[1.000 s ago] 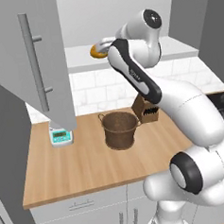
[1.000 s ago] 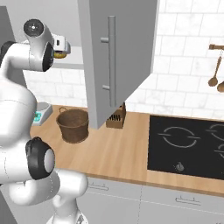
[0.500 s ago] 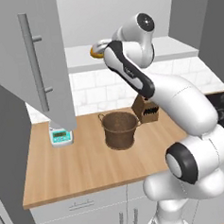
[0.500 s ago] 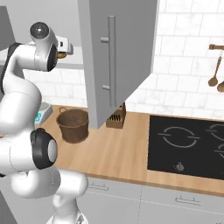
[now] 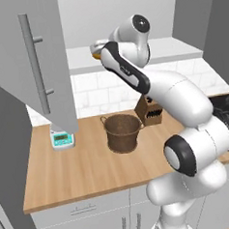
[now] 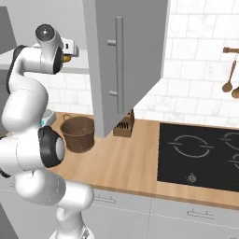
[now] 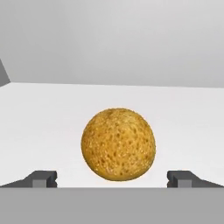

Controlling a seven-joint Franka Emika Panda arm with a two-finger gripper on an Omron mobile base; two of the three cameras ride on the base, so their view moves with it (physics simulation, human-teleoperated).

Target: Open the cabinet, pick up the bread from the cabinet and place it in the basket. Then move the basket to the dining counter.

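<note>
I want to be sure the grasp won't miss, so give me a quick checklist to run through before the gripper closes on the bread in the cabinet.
1. Cabinet door swung open, shelf reachable: ok.
2. Gripper open, wider than the bread: ok.
3. Bread centred between the fingertips in the hand view: ok.
4. Fingertips already alongside the bread rather than short of it: cannot tell; they seem to sit just in front of it.
5. Shelf around the bread free of other items: ok in the hand view.
6. Basket upright on the counter below, mouth open to receive the bread: ok.
</note>
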